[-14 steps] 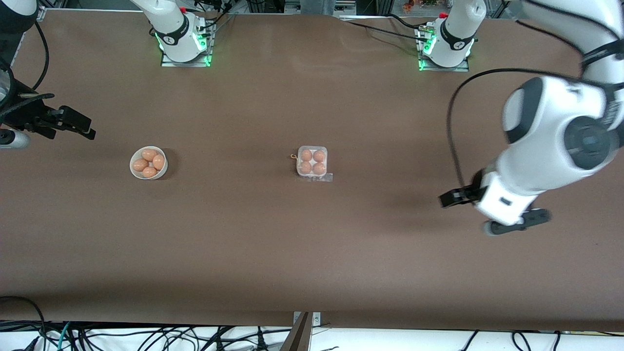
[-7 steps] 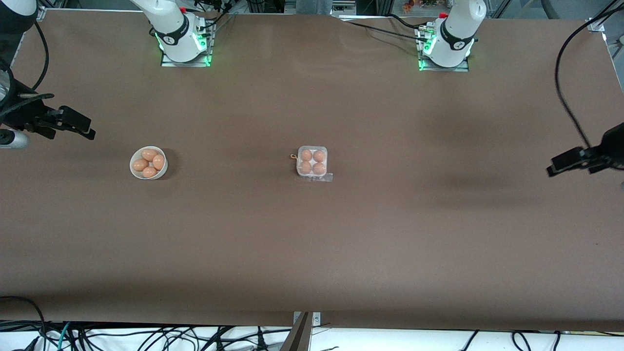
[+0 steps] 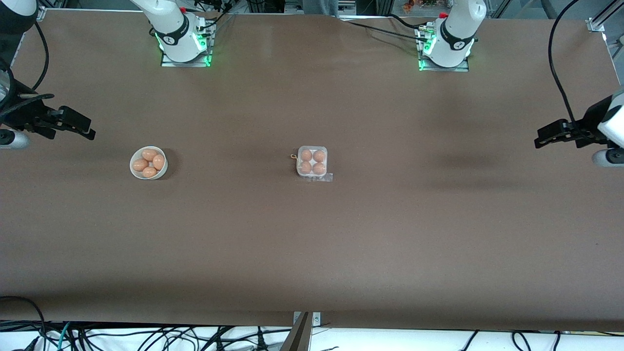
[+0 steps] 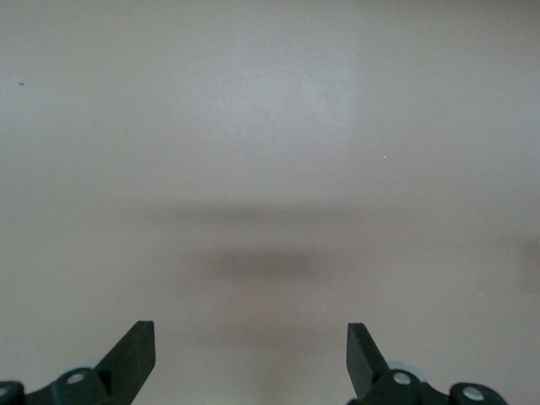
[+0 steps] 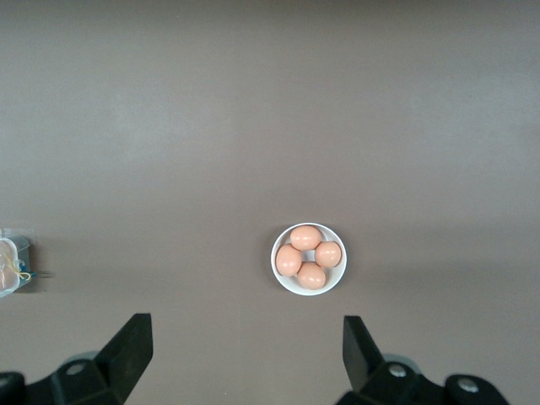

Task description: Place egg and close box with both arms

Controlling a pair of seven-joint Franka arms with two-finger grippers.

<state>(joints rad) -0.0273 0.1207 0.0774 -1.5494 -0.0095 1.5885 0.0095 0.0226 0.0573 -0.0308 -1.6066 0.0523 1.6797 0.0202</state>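
The box [image 3: 312, 162], a small white four-cell carton with clear plastic, sits mid-table with an egg [image 3: 306, 155] in every cell. A clear plastic flap shows at its edge nearer the front camera. I cannot tell whether the lid is latched. My left gripper [image 3: 540, 141] hangs open and empty above the table at the left arm's end; its wrist view shows only bare table between the fingers [image 4: 251, 350]. My right gripper [image 3: 88, 132] is open and empty at the right arm's end [image 5: 247, 346]. The box's edge shows in the right wrist view [image 5: 10, 266].
A round white bowl [image 3: 148, 163] holding several eggs stands toward the right arm's end of the table, level with the box; it also shows in the right wrist view [image 5: 309, 258]. Black cables trail from both arms. The table [image 3: 312, 253] is brown.
My left arm has swung away from the table's middle out to its own end and risen; its gripper now hangs near the table's edge. The right arm, box and bowl have not moved.
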